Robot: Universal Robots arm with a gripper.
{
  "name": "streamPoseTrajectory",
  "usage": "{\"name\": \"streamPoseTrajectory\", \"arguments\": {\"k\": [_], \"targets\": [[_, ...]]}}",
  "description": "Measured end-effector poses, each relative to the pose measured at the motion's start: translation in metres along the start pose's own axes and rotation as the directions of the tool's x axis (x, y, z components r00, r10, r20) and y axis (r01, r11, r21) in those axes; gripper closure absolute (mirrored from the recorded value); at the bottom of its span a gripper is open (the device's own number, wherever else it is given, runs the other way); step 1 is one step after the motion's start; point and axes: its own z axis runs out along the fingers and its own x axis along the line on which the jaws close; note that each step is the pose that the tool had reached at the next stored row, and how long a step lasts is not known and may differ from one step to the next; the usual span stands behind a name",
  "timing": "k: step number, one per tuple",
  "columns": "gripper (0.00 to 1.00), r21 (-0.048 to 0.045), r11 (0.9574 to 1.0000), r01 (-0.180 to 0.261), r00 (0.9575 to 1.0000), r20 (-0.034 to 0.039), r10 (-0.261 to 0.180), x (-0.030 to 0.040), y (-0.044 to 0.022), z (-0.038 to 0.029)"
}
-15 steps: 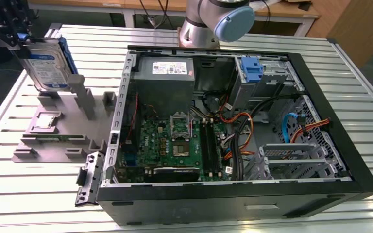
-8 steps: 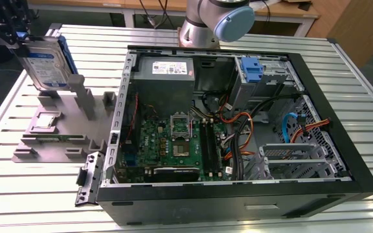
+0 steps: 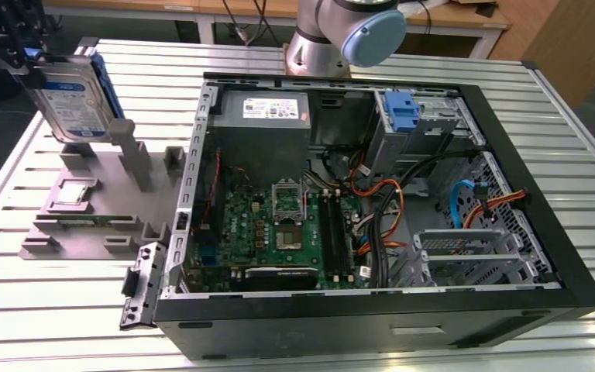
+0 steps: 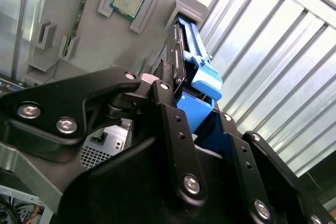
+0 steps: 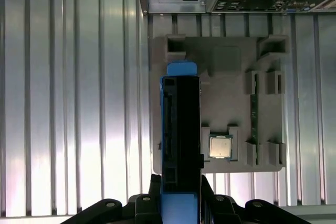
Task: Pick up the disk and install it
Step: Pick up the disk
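The disk (image 3: 70,97) is a silver-grey drive with a white-and-blue label in a blue caddy. It stands upright on edge at the exterior view's far left, over the back of the grey fixture (image 3: 101,209). My gripper (image 3: 31,56) is shut on its top end. In the first wrist view the disk (image 5: 181,129) runs edge-on away from the gripper (image 5: 181,205), with its blue tab over the fixture (image 5: 231,66). In the second wrist view the black fingers (image 4: 168,108) clamp the blue caddy (image 4: 202,80). I cannot tell whether the disk's lower edge touches the fixture.
An open computer case (image 3: 576,256) lies on the slatted metal table (image 3: 70,310), to the exterior view's right of the fixture. It holds a motherboard (image 3: 276,225), a grey power supply (image 3: 266,108), cables and a drive bay with a blue caddy (image 3: 406,112). A processor chip (image 3: 73,194) rests on the fixture.
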Motion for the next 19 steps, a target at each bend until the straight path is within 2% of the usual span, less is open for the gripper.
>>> {"name": "streamPoseTrajectory", "arguments": {"k": [19], "targets": [[0.63,0.0,1.0,0.0,1.0,0.0,0.0,-0.0003,0.0003,-0.0122]]}}
